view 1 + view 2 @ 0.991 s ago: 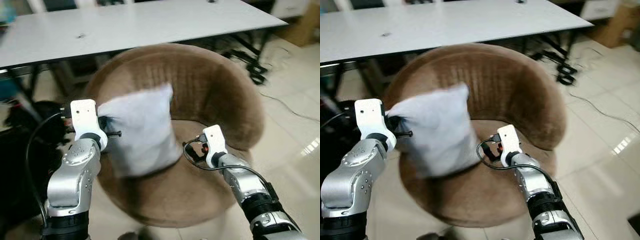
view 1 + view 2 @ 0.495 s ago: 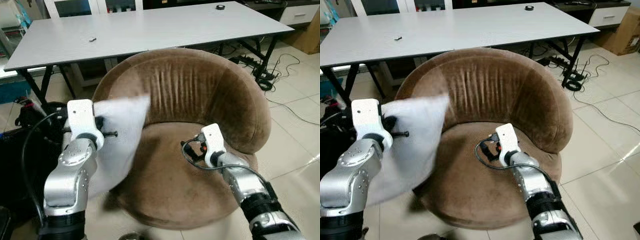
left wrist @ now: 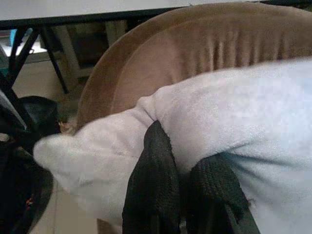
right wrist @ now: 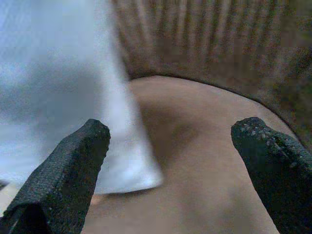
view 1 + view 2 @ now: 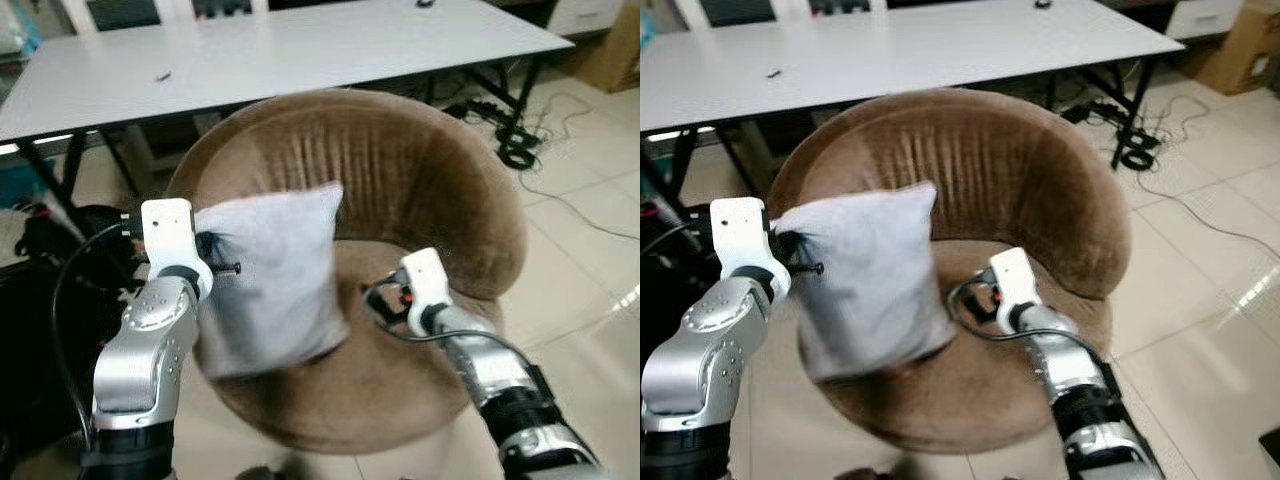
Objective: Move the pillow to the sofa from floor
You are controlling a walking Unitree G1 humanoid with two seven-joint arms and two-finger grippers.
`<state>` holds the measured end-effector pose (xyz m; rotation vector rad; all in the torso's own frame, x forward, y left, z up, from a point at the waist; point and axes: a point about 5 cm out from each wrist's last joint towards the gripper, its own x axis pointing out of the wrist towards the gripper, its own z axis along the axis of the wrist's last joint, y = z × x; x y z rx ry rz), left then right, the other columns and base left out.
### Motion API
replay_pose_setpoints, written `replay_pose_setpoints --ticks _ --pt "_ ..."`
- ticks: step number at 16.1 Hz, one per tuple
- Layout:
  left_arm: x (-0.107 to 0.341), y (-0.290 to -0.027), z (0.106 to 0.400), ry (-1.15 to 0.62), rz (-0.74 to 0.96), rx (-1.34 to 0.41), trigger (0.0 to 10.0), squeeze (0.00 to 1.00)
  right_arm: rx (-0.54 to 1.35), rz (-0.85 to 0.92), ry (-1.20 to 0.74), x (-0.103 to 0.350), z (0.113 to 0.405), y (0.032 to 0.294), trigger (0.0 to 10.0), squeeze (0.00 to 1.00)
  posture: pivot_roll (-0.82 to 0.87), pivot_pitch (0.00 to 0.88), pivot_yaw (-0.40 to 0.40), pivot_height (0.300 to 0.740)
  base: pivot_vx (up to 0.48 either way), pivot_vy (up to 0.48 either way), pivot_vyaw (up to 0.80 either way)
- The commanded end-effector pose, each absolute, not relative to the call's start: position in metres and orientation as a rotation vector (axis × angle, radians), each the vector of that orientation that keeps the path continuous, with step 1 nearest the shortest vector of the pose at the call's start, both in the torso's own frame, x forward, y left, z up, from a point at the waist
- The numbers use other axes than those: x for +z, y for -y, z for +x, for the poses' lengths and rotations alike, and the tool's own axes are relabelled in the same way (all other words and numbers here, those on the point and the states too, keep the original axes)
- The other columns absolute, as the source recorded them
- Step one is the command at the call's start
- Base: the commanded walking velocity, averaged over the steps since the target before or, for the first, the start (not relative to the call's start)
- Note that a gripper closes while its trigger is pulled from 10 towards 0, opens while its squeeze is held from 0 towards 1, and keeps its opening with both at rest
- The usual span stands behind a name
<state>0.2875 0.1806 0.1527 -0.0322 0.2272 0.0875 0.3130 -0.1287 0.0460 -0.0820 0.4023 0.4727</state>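
While the left claw [image 3: 180, 195] pinches the pillow [image 5: 270, 275] over the sofa [image 5: 420, 170] (brown, round-backed), the right claw [image 4: 165, 165] hangs spread.

The pillow [image 5: 272, 275] hung over the sofa's [image 5: 420, 170] left side, its edge pinched in the left pincer [image 3: 183, 195]. The right pincer [image 4: 170, 170] was just right of the pillow, above the seat, fingers spread. Behind the sofa stood the tabletop [image 5: 260, 50].
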Motion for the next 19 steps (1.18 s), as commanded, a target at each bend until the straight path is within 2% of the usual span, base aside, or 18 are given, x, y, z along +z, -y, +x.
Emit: replay_pose_setpoints --ticks 1,5,9,14,16,19 --pt "0.162 -0.184 0.289 -0.173 -0.011 0.086 10.0 0.0 0.487 -0.087 -0.389 0.05 0.314 0.128 10.0 0.0 -0.05 0.0 0.057 0.74 0.0 0.0 0.0" --pt "0.157 -0.183 0.29 -0.194 0.019 0.042 10.0 0.0 0.498 -0.086 -0.392 0.049 0.311 0.127 10.0 0.0 -0.05 0.0 0.063 0.74 0.0 0.0 0.0" --pt "0.152 -0.195 0.296 -0.219 0.087 0.019 10.0 0.0 0.498 -0.088 -0.398 0.047 0.31 0.128 10.0 0.0 -0.06 0.0 0.075 0.74 0.0 0.0 0.0" --pt "0.148 -0.239 0.325 -0.287 0.293 -0.073 10.0 0.0 0.528 -0.071 -0.399 0.045 0.303 0.118 10.0 0.0 -0.07 0.0 0.112 0.74 0.0 0.0 0.0" --pt "0.149 -0.247 0.329 -0.29 0.262 -0.046 10.0 0.0 0.557 -0.081 -0.364 0.052 0.301 0.112 10.0 0.0 -0.09 0.0 0.119 0.74 0.0 0.0 0.0" --pt "0.142 -0.244 0.328 -0.27 0.19 -0.018 10.0 0.0 0.548 -0.066 -0.353 0.061 0.306 0.106 10.0 0.0 -0.1 0.0 0.11 0.74 0.0 0.0 0.0"
